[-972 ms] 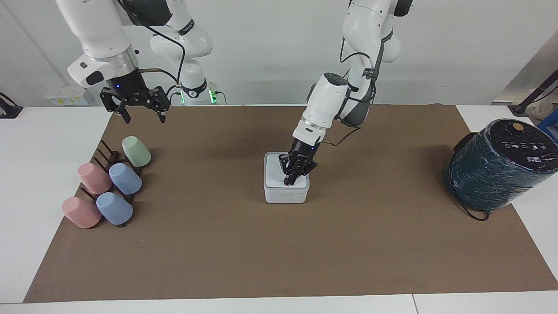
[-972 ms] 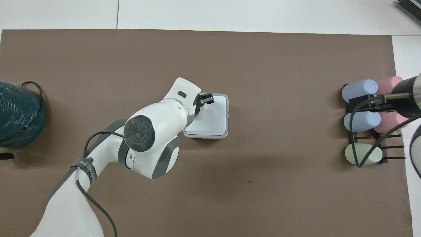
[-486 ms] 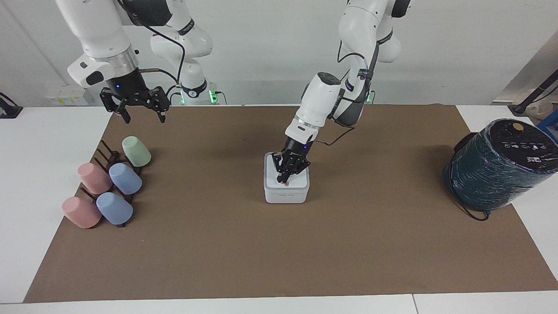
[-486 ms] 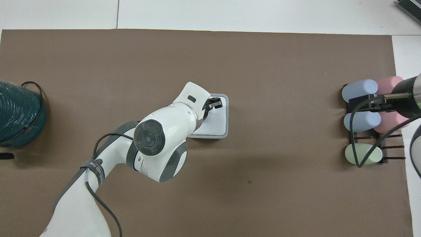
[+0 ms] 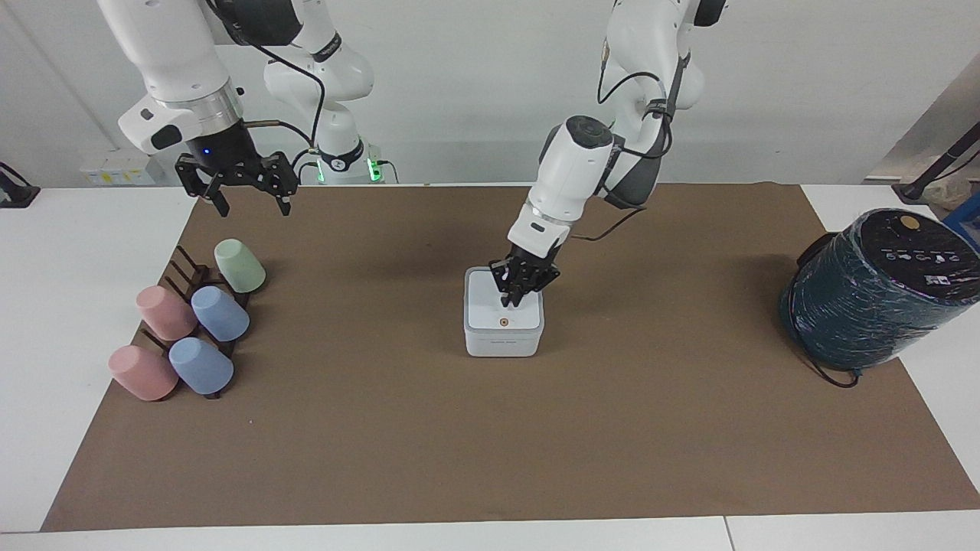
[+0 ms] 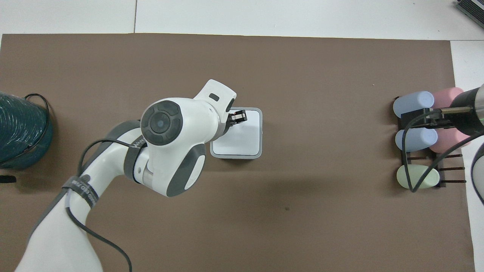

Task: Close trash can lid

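Two arms, one over the closed can.
Facing view: the lid (image 5: 503,312) lay flat on the can (image 5: 503,337) at mid-mat; the left gripper (image 5: 514,300), fingers pinched together, hung just above it, while the right gripper (image 5: 246,200) waited spread wide over the cups (image 5: 220,313). Overhead view: the left gripper (image 6: 239,116) covered the lid's (image 6: 244,136) far edge.

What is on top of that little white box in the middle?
A flat white lid with an orange dot, lying closed on the trash can. The left gripper is over it. The inside is covered.

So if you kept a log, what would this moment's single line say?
lid: flat on trash can | left pincer: over lid, shut | right pincer: waiting, open, above cup rack
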Controlling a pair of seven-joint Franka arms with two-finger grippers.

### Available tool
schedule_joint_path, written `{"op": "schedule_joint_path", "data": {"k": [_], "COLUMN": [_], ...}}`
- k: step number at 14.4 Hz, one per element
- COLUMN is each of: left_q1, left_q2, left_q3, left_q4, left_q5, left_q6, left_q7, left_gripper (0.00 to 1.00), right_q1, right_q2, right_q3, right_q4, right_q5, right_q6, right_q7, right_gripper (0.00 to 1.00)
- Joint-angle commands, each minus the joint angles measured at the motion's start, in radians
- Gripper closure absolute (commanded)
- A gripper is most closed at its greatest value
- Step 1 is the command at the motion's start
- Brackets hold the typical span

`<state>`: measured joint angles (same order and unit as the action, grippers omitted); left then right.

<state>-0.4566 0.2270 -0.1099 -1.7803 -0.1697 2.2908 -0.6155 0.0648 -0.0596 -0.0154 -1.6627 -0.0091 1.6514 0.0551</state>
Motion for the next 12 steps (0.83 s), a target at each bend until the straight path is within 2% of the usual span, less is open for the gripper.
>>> {"op": "schedule_joint_path", "data": {"k": [1,4,5,7,8,9,10,11,12], "left_q1": [0.110,0.263,0.320,0.409,0.449,0.473,0.486,0.495,0.495], "left_q2": [-0.031,-0.099,-0.127,-0.179,-0.201,-0.219,-0.235,-0.241,-0.241], "left_q3": [-0.001,0.001,0.001,0.001,0.001,0.001,0.001,0.001,0.001], "left_q4": [0.106,0.131,0.131,0.131,0.131,0.131,0.130,0.131,0.133], "left_q5": [-0.005,-0.002,0.015,0.091,0.122,0.143,0.160,0.179,0.203], "left_q6": [-0.230,-0.376,-0.416,-0.482,-0.514,-0.534,-0.539,-0.536,-0.528], "left_q7": [0.136,0.322,0.389,0.506,0.549,0.574,0.580,0.579,0.582], "left_gripper": [0.77,0.67,0.67,0.67,0.63,0.54,0.39,0.07,0.00], "right_q1": [-0.016,-0.016,-0.016,-0.016,-0.016,-0.016,-0.016,-0.016,-0.017], "right_q2": [0.000,0.000,0.000,0.001,0.000,0.000,0.000,0.000,0.001], "right_q3": [0.011,0.011,0.011,0.011,0.011,0.011,0.011,0.011,0.011], "right_q4": [0.012,0.012,0.012,0.012,0.012,0.012,0.012,0.012,0.012], "right_q5": [0.011,0.011,0.011,0.011,0.011,0.011,0.011,0.011,0.011], "right_q6": [-0.021,-0.021,-0.021,-0.021,-0.021,-0.021,-0.021,-0.021,-0.021], "right_q7": [-0.018,-0.017,-0.017,-0.017,-0.018,-0.018,-0.018,-0.017,-0.017], "right_gripper": [0.00,0.00,0.00,0.00,0.00,0.00,0.00,0.00,0.00]}}
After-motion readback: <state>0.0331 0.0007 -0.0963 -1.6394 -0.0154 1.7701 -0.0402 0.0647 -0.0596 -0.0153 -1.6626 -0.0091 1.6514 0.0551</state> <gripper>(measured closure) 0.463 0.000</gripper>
